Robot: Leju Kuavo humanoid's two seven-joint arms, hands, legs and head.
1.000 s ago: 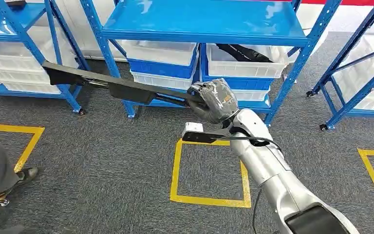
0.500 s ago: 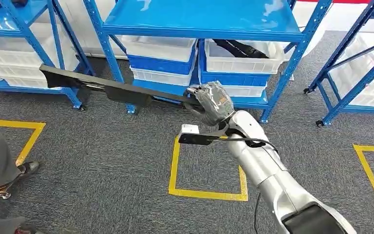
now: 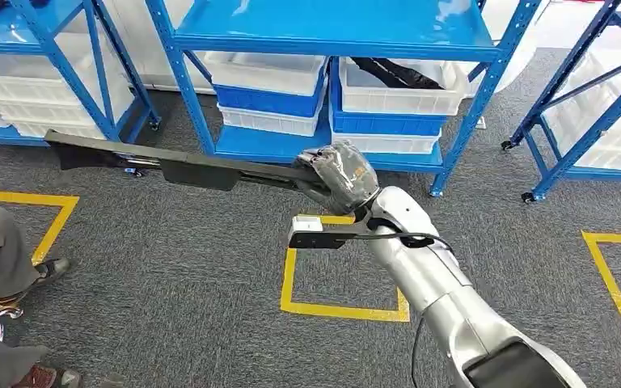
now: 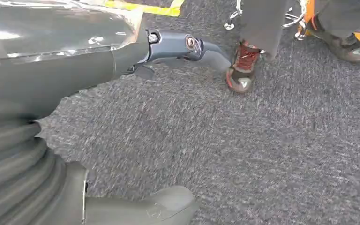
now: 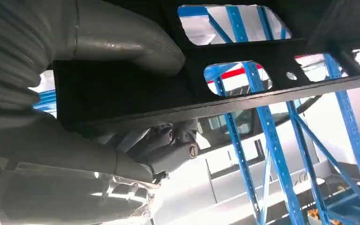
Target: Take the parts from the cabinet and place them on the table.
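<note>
One long black part (image 3: 186, 166) out of the cabinet (image 3: 331, 36) already, gripped at one end by the right hand (image 3: 335, 174) and carried level above the grey carpet (image 3: 170, 275), stretching out to the robot's left in front of the blue shelving. No bench anywhere in sight, so judged roughly midway: retrieval done, carrying and setting down still ahead. More dark stock lying in a white bin (image 3: 400, 89) on the lower shelf, possibly further parts to fetch.

From the head view: the whole length of the part, the yellow floor squares (image 3: 344, 275), a person's leg and shoe (image 3: 8, 267) at the left edge. From the right wrist view: grey thumb and fingers (image 5: 122, 42) clamped round the part's black slotted frame (image 5: 243, 96), shelving uprights visible through the cut-outs. From the left wrist view: left hand (image 4: 122, 117) hanging over carpet, holding nothing, fingers apart, with a person's shoes (image 4: 241, 75) just beyond.
</note>
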